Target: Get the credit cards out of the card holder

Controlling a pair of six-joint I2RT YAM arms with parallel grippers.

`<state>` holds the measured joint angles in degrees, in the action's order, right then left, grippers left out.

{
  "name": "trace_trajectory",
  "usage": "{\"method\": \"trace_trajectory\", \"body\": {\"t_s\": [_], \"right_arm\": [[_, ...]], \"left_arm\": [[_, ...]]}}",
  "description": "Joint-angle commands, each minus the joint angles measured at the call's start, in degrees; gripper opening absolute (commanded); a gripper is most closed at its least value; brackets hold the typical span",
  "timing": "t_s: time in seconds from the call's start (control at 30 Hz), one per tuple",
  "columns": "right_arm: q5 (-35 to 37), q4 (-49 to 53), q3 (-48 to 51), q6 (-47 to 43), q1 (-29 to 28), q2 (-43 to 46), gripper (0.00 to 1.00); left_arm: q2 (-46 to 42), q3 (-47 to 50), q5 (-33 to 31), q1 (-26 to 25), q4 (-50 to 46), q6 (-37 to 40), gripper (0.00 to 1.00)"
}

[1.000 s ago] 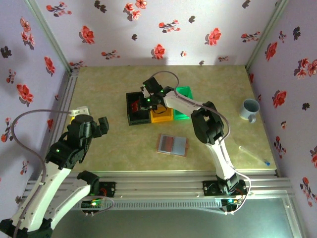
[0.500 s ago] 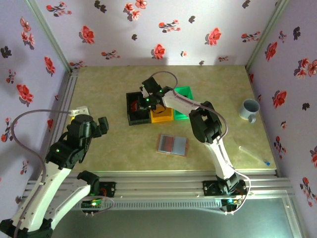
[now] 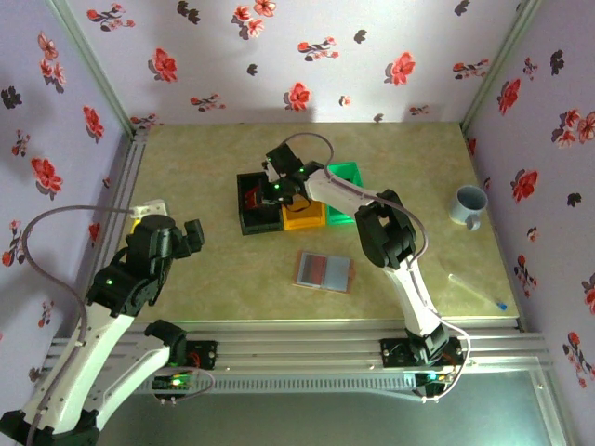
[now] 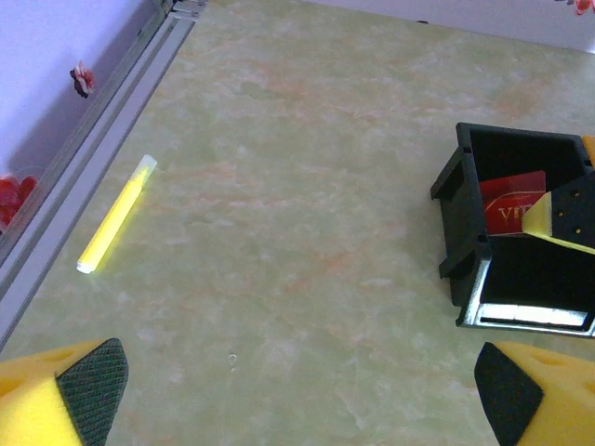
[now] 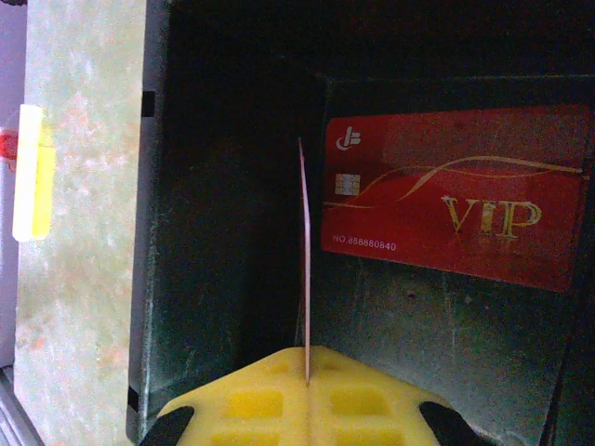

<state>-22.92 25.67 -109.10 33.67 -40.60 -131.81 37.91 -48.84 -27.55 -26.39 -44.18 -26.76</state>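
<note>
Right claw (image 5: 307, 372) pinching a thin card (image 5: 303, 260) at the black bin (image 4: 462, 232)

The right wrist cam is the good one here. Its fingers are squeezed tight on the thin card, which is edge-on and upright, and a red card (image 5: 456, 195) with VIP lettering lies flat on the bin floor just beside it. The top cam gives the bigger picture, with the right arm stretched out over the bin, though the thin card is too small to make out there. The holder (image 3: 323, 271) lies open and flat on the worktop (image 3: 204, 158), nearer the arms than the bins and well apart from both claws. The left claw (image 3: 192, 234) hangs over the left side, spread wide with nothing in it. Its cam catches a yellow marker (image 4: 116, 214) by the rail.
</note>
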Motion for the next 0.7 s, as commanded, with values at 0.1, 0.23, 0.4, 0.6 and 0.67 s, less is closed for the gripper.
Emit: {"method": "trace_trajectory", "body": {"t_s": [0.1, 0.23, 0.4, 0.6, 0.67], "right_arm": [[0.1, 1.4, -2.1, 1.0, 0.3, -1.6, 0.08], [-0.1, 1.4, -2.1, 1.0, 0.3, -1.8, 0.08], [-0.5, 1.8, -2.7, 1.0, 0.3, -2.3, 0.08], [-0.6, 2.4, -3.4, 1.0, 0.3, -2.5, 0.09], [-0.4, 2.6, -3.6, 0.9, 0.3, -2.6, 0.1]], "left_arm": [[-0.1, 0.3, -1.5, 0.6, 0.9, 1.0, 1.0], [-0.1, 0.3, -1.5, 0.6, 0.9, 1.0, 1.0], [-0.1, 0.3, -1.5, 0.6, 0.9, 1.0, 1.0], [-0.1, 0.4, -1.5, 0.6, 0.9, 1.0, 1.0], [-0.1, 0.4, -1.5, 0.7, 0.9, 1.0, 1.0]]}}
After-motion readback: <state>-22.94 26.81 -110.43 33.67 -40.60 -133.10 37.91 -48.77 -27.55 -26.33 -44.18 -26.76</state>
